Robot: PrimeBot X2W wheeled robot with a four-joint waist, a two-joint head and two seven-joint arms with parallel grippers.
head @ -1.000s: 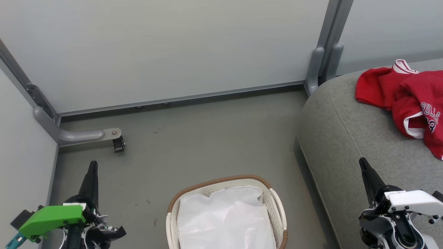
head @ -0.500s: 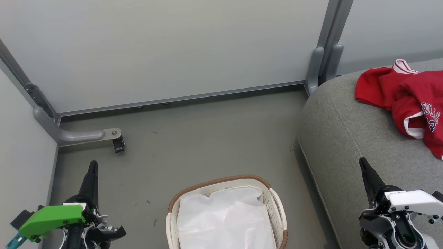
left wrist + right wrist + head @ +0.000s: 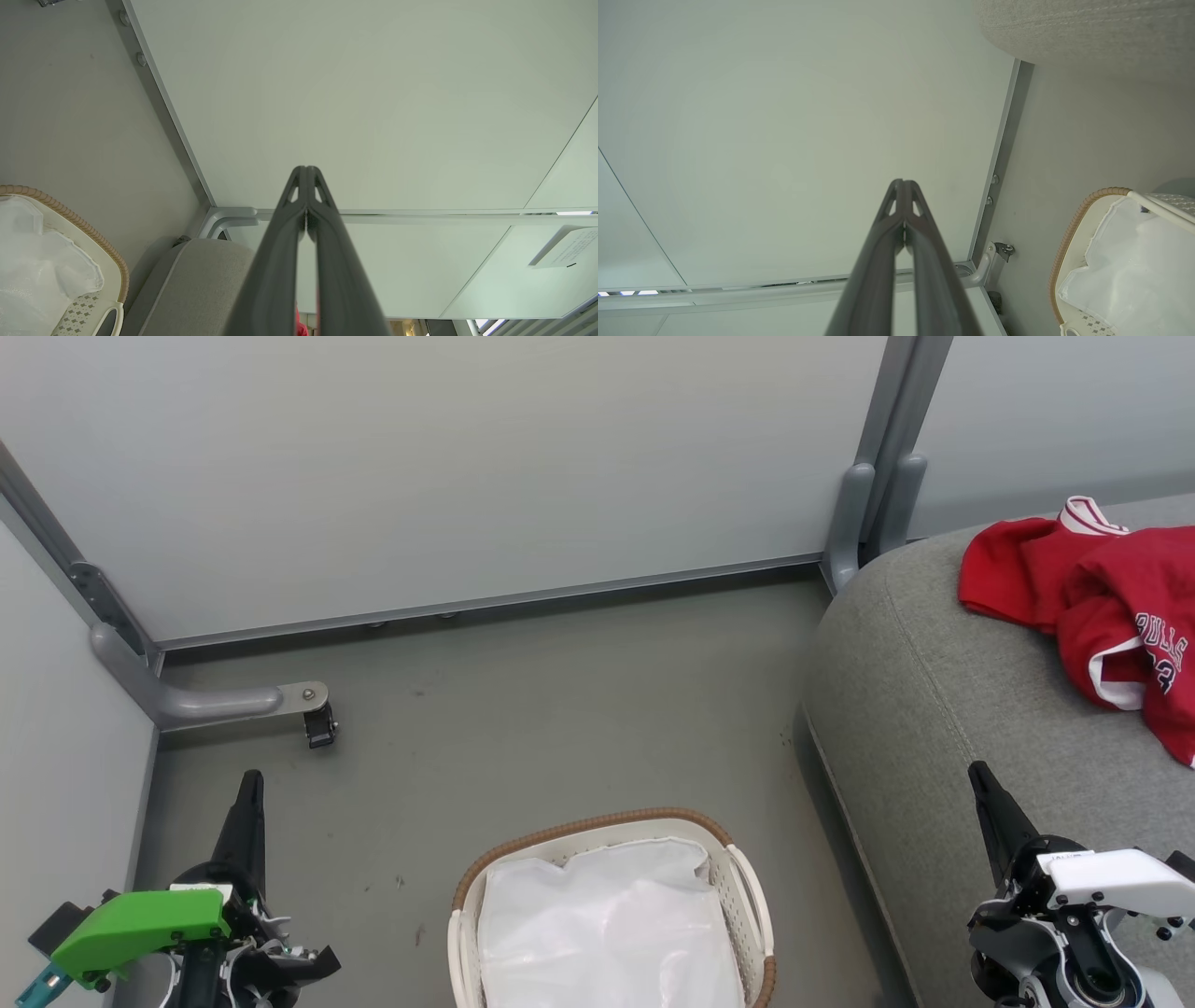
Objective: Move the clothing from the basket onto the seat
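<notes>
The red clothing (image 3: pixel 1102 607) with white trim and white lettering lies crumpled on the grey seat (image 3: pixel 943 709) at the right. On the floor at bottom centre stands the white basket (image 3: pixel 752 905) with a brown rim, and in it I see a white liner (image 3: pixel 607 933). My left gripper (image 3: pixel 250 782) is shut and empty at the lower left, left of the basket. My right gripper (image 3: pixel 977 773) is shut and empty over the seat's front, below the clothing. Both wrist views show the basket (image 3: pixel 88 228) (image 3: pixel 1078 224); the left gripper (image 3: pixel 306 175) and right gripper (image 3: pixel 903 186) have fingertips pressed together.
Pale partition panels (image 3: pixel 467 467) close off the back and left. A grey metal foot with a caster (image 3: pixel 319 726) juts onto the floor at left, and a grey post (image 3: pixel 868 513) stands by the seat's corner. Grey floor (image 3: pixel 560 709) lies between basket and panels.
</notes>
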